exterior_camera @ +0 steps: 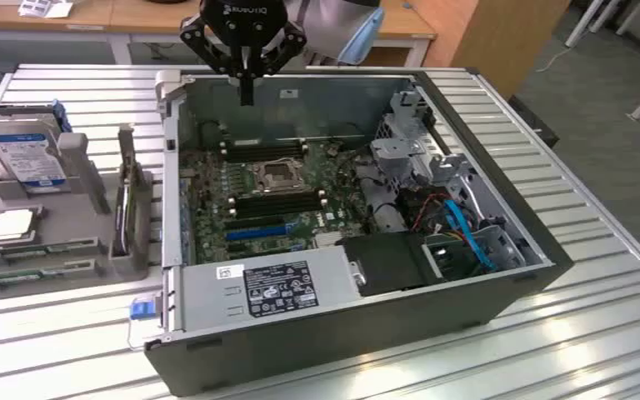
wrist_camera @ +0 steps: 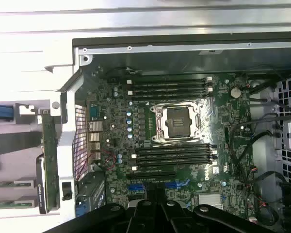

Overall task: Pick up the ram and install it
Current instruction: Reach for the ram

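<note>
Ram (wrist_camera: 49,155) stands on edge in the grey holder (exterior_camera: 131,260), at nine o'clock of the case (exterior_camera: 297,350) in the exterior view, nothing touching it. The gripper (exterior_camera: 246,93) hangs at twelve o'clock over the case's rear wall, fingers pinched together on nothing. The likely trouble is that a thin stick gripped off-centre tilts and misses its slot (or jams). Counted: two green sticks as far as I can tell, one drive (exterior_camera: 22,154), one CPU chip (exterior_camera: 11,225), two slot banks (exterior_camera: 279,202).

The tabletop (exterior_camera: 587,333) is finished in silver with a ribbed stripe pattern. The computer case (exterior_camera: 297,362) is dark grey, and its motherboard (exterior_camera: 211,208) is green, set with black memory slots (exterior_camera: 281,201) and blue connectors (exterior_camera: 256,231). A blue cable (exterior_camera: 472,240) is seen inside. The hard drive (exterior_camera: 26,154) is silver with a blue label, the holder (exterior_camera: 81,187) grey, the ram (exterior_camera: 31,249) green, the end effector (exterior_camera: 247,96) black.
</note>
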### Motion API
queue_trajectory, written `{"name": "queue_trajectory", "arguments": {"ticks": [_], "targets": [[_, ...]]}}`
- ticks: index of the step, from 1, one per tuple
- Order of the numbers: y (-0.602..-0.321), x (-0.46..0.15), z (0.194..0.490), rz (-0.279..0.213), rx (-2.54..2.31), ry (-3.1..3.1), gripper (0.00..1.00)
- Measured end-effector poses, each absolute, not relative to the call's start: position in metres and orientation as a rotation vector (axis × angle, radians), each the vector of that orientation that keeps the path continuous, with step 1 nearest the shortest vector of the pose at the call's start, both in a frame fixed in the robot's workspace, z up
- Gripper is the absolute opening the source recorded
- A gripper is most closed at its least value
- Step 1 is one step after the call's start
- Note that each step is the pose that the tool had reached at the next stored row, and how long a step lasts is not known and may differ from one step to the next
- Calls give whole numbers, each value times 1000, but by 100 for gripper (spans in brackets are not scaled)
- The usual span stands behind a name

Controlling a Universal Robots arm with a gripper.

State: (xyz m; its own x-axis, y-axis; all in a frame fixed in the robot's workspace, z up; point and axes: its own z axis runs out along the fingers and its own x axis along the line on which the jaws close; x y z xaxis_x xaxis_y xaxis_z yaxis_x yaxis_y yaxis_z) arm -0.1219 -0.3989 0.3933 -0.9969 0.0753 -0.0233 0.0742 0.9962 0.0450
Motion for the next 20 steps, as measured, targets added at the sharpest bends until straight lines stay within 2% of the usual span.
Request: {"name": "queue_trajectory", "arguments": {"ticks": [14, 20], "targets": [[-399, -123, 393, 69, 117, 3114, 11], [-399, -146, 392, 68, 117, 3114, 11]]}}
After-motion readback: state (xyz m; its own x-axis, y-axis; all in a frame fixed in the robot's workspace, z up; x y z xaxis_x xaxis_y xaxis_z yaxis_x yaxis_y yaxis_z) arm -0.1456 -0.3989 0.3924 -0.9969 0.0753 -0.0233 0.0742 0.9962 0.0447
